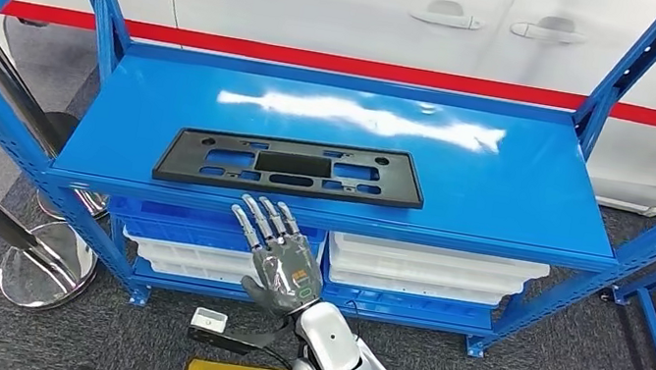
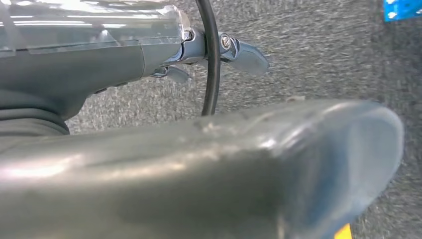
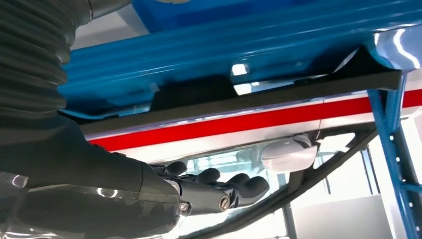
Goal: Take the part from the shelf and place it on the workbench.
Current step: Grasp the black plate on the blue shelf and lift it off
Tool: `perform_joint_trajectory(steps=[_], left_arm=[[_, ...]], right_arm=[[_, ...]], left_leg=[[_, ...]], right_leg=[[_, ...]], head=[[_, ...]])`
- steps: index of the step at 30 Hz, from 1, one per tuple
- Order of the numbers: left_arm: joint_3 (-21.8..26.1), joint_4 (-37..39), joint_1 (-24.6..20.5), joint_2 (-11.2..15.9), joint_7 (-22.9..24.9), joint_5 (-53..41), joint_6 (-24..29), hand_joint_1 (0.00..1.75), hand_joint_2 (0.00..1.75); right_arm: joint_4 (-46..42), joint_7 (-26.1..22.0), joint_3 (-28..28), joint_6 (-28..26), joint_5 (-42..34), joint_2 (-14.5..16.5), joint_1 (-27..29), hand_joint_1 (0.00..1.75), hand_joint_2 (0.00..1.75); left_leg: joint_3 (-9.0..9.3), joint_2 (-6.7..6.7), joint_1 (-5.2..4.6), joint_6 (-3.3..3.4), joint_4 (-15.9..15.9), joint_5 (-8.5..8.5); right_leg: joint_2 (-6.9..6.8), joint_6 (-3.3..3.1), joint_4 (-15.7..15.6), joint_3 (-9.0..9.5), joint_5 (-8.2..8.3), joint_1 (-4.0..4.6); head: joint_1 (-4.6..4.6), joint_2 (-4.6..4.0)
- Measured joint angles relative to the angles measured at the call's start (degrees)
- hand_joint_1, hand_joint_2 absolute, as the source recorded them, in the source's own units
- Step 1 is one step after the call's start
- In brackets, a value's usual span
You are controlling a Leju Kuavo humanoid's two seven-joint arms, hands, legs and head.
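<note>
The flat black rectangular part, pierced with cutouts, lay left of centre on the blue shelf.

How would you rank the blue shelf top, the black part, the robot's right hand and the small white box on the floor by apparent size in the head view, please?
1. Blue shelf top
2. Black part
3. Right hand, though it is nearer the camera, so it looks enlarged
4. Small white box

Right hand, fingers spread, apparently just short of the part on the shelf.
</note>
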Motion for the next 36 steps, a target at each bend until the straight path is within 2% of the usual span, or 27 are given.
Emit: perform_joint_trajectory(steps=[2,3,5,6,7,8,10,11,12,13,14,16,17,18,20,21,22,23,25,26,27,30,32,33,34,36], left_arm=[[0.0,0.0,0.0,0.1,0.2,-0.3,0.0,0.0,0.0],[0.0,0.0,0.0,0.2,0.2,-0.4,0.0,0.0,0.0],[0.1,0.0,0.0,0.4,0.3,-0.6,0.0,0.0,0.0],[0.1,0.0,0.1,0.5,0.4,-0.7,0.0,0.0,0.0],[0.1,0.0,0.1,0.6,0.4,-0.9,0.0,0.0,0.0],[0.1,0.0,0.1,0.7,0.5,-1.0,0.0,0.0,0.0],[0.2,0.0,0.1,0.7,0.7,-1.4,0.0,0.0,0.0],[0.2,0.0,0.1,0.8,0.7,-1.6,-0.1,0.0,0.0],[0.2,0.0,0.1,0.8,0.7,-1.8,-0.1,0.0,0.0],[0.3,0.0,0.1,0.9,0.8,-2.0,-0.2,0.0,0.0],[0.4,0.0,0.1,1.0,0.8,-2.1,-0.3,0.0,0.0],[0.7,0.0,0.1,1.2,0.8,-2.3,-0.4,0.0,0.0],[0.8,0.0,0.1,1.3,0.8,-2.4,-0.4,0.0,0.0],[0.9,0.0,0.1,1.4,0.8,-2.5,-0.4,0.0,0.0],[1.0,0.0,0.2,1.7,0.9,-2.7,-0.5,0.0,0.0],[1.1,0.0,0.2,1.9,0.9,-2.7,-0.5,0.0,0.0],[1.1,0.0,0.3,1.9,0.9,-2.7,-0.6,0.0,0.0],[1.1,0.0,0.4,2.0,0.9,-2.8,-0.6,0.0,0.0],[1.1,0.0,0.4,2.1,0.9,-2.8,-0.6,0.0,0.0],[1.1,0.0,0.4,2.1,0.9,-2.8,-0.6,0.0,0.0],[1.1,0.0,0.3,2.2,0.9,-2.8,-0.7,0.0,0.0],[1.1,0.0,0.3,2.2,0.9,-2.8,-0.8,0.0,0.0],[1.1,0.0,0.4,2.2,0.9,-3.0,-0.9,0.0,0.0],[1.1,0.0,0.3,2.2,0.9,-3.2,-0.9,0.0,0.0],[1.1,0.0,0.3,2.2,0.9,-3.4,-0.9,0.0,0.0],[1.1,0.0,0.2,2.2,1.0,-3.9,-0.9,0.0,0.0]], right_arm=[[-0.3,-0.2,-0.2,0.0,-0.5,0.0,0.0,0.0,1.75],[-0.5,-0.3,-0.3,0.0,-0.7,0.0,0.0,0.0,1.75],[-0.6,-0.4,-0.6,0.0,-1.0,-0.1,0.1,0.0,1.75],[-0.6,-0.5,-0.7,0.0,-1.2,-0.2,0.3,0.0,1.75],[-0.6,-0.6,-0.8,0.0,-1.4,-0.3,0.4,0.0,1.75],[-0.6,-0.6,-0.9,0.0,-1.7,-0.3,0.4,0.0,1.75],[-0.8,-0.8,-1.2,0.0,-2.4,-0.4,0.4,0.0,1.75],[-0.9,-0.9,-1.4,0.0,-2.8,-0.4,0.3,0.0,1.75],[-1.0,-1.0,-1.5,0.0,-3.1,-0.4,0.2,0.0,1.75],[-1.0,-1.1,-1.7,0.0,-3.5,-0.4,0.2,0.0,1.75],[-1.0,-1.2,-1.9,0.0,-3.8,-0.4,0.1,0.0,1.75],[-1.2,-1.4,-2.1,0.0,-4.2,-0.3,0.1,0.0,1.75],[-1.2,-1.4,-2.2,-0.1,-4.2,-0.3,0.0,0.0,1.75],[-1.3,-1.5,-2.2,-0.1,-4.3,-0.2,-0.1,0.0,1.75],[-1.2,-1.5,-2.3,-0.1,-4.4,-0.3,-0.1,0.0,1.75],[-1.2,-1.5,-2.3,-0.1,-4.5,-0.3,-0.1,0.0,1.75],[-1.1,-1.5,-2.4,-0.1,-4.6,-0.3,0.0,0.0,1.75],[-1.1,-1.5,-2.4,-0.1,-4.6,-0.3,0.0,0.0,1.75],[-1.1,-1.5,-2.5,-0.1,-4.6,-0.3,0.1,0.0,1.75],[-1.1,-1.5,-2.5,-0.1,-4.6,-0.3,0.0,0.0,1.75],[-1.1,-1.5,-2.6,-0.1,-4.7,-0.3,0.0,0.0,1.75],[-1.1,-1.4,-2.6,-0.1,-4.7,-0.3,0.0,0.0,1.75],[-1.0,-1.3,-2.6,-0.1,-4.8,-0.3,-0.1,0.0,1.75],[-1.0,-1.2,-2.7,-0.1,-4.8,-0.3,-0.2,0.0,1.75],[-0.9,-0.9,-2.7,-0.1,-4.8,-0.4,-0.3,0.0,1.75],[-0.2,0.0,-3.0,-0.1,-4.9,-0.5,-0.5,0.0,1.75]], left_leg=[[0.08,0.02,0.03,0.89,-0.2,0.07],[0.12,0.04,0.03,1.23,-0.2,0.06],[0.13,0.07,-0.18,1.63,-0.2,-0.09],[0.19,0.05,-0.34,1.75,-0.2,-0.17],[0.31,0.0,-0.5,1.85,-0.2,-0.27],[0.51,-0.06,-0.69,1.94,-0.2,-0.4],[1.06,-0.19,-0.99,2.0,-0.2,-0.72],[1.25,-0.22,-1.15,1.91,-0.2,-0.9],[1.34,-0.21,-1.18,1.71,-0.3,-1.03],[1.38,-0.17,-1.12,1.45,-0.3,-1.14],[1.44,-0.12,-1.09,1.14,-0.5,-1.2],[1.61,0.01,-1.03,0.57,-0.3,-1.63],[1.27,0.05,-1.02,0.3,0.8,-2.35],[0.27,0.08,-0.97,0.01,3.1,-3.54],[-3.42,0.09,-0.66,-0.6,10.2,-6.36],[-5.26,0.1,-0.5,-0.89,13.2,-7.08],[-6.36,0.11,-0.34,-1.14,14.6,-6.81],[-6.39,0.12,-0.17,-1.35,13.7,-5.39],[-3.68,0.25,0.15,-1.64,6.8,-1.0],[-2.17,0.3,0.13,-1.63,3.4,0.42],[-1.2,0.31,0.08,-1.38,1.2,1.03],[-0.97,0.15,-0.08,-0.11,0.4,0.56],[-0.61,0.12,0.06,0.68,0.1,0.42],[-0.36,0.13,0.13,1.06,-0.1,0.34],[-0.19,0.14,0.11,1.36,-0.1,0.2],[0.07,0.14,0.02,1.71,-0.1,-0.14]], right_leg=[[-0.01,0.45,2.3,-1.01,-1.57,-0.17],[-0.01,0.62,5.3,-2.48,-3.17,-0.21],[-0.01,0.68,13.1,-6.61,-6.41,-0.19],[-0.01,0.59,16.0,-8.28,-6.98,-0.16],[0.0,0.38,16.7,-9.0,-6.4,-0.09],[0.0,-0.02,15.2,-8.62,-4.74,0.05],[0.02,-1.48,7.9,-5.48,-0.35,0.65],[-0.01,-2.25,4.3,-3.85,1.04,0.95],[-0.03,-2.79,1.9,-2.77,1.67,1.25],[-0.03,-3.11,0.8,-2.27,1.62,1.46],[-0.01,-3.13,0.4,-2.09,1.51,1.54],[0.03,-2.95,-0.7,-1.3,1.72,1.08],[-0.01,-2.86,-1.4,-0.72,1.85,0.8],[-0.07,-2.77,-1.9,-0.13,1.91,0.53],[-0.13,-2.8,-2.0,0.48,1.57,0.53],[-0.12,-2.78,-1.9,0.65,1.31,0.51],[-0.09,-2.71,-1.8,0.83,1.03,0.46],[-0.06,-2.59,-1.6,1.04,0.69,0.39],[0.02,-2.1,-1.0,1.59,-0.24,0.21],[0.07,-1.75,-0.6,1.69,-0.71,0.27],[0.1,-1.41,-0.3,1.67,-1.05,0.37],[0.11,-0.67,-0.2,1.43,-1.47,0.63],[0.07,-0.14,1.1,1.07,-2.46,0.51],[0.06,0.13,3.3,0.06,-3.58,0.41],[0.05,0.34,6.6,-1.71,-5.03,0.3],[0.04,0.54,14.2,-6.47,-7.38,0.2]], head=[[0.01,0.0],[0.01,0.0],[0.01,0.0],[0.0,0.0],[0.01,0.0],[0.0,0.0],[0.01,0.0],[0.01,0.0],[0.0,0.0],[0.01,0.0],[0.01,0.0],[0.01,0.0],[0.0,0.0],[0.0,0.0],[-0.01,0.0],[-0.01,0.0],[-0.01,0.0],[-0.01,0.0],[0.0,0.0],[0.0,0.0],[0.0,0.0],[0.0,0.0],[0.01,0.0],[0.01,0.0],[0.01,0.0],[0.01,0.0]])
